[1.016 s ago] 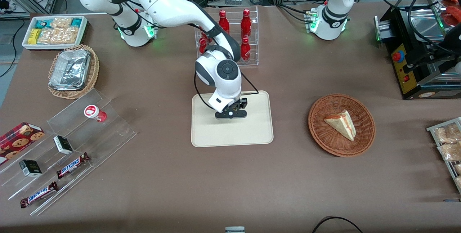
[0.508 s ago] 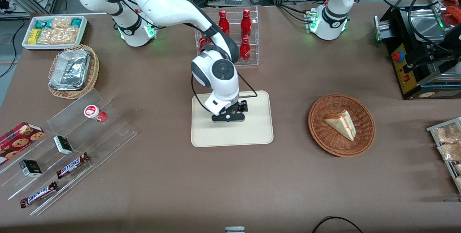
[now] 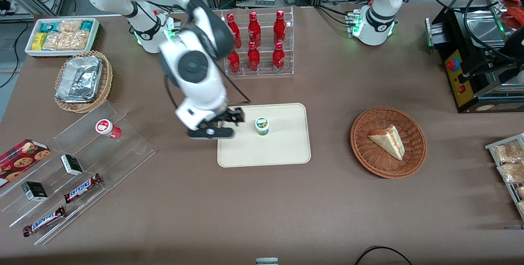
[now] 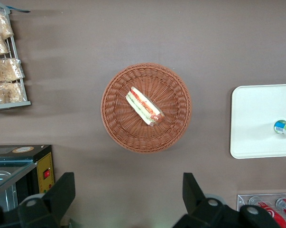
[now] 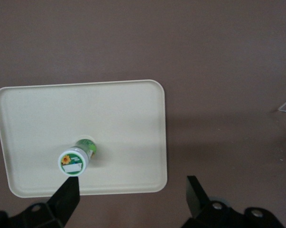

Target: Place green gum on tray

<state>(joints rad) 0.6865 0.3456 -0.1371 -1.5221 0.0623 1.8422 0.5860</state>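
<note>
The green gum (image 3: 262, 126) stands upright on the cream tray (image 3: 286, 150), white lid up, near the tray's middle. It also shows in the right wrist view (image 5: 74, 161) on the tray (image 5: 128, 118), and in the left wrist view (image 4: 284, 128) on the tray (image 4: 256, 118). My right gripper (image 3: 213, 130) is open and empty, raised above the tray's edge toward the working arm's end of the table, apart from the gum. Its fingers (image 5: 67, 199) stand wide apart.
A clear rack of red bottles (image 3: 258, 44) stands farther from the front camera than the tray. A wicker basket with a sandwich (image 3: 388, 141) lies toward the parked arm's end. A clear stepped stand holds the red container (image 3: 107, 127) and snack bars. A foil tray (image 3: 80, 78) sits in a basket.
The gripper has let go of the green gum, which now stands on the tray, and has risen and moved off toward the working arm's end of the table.
</note>
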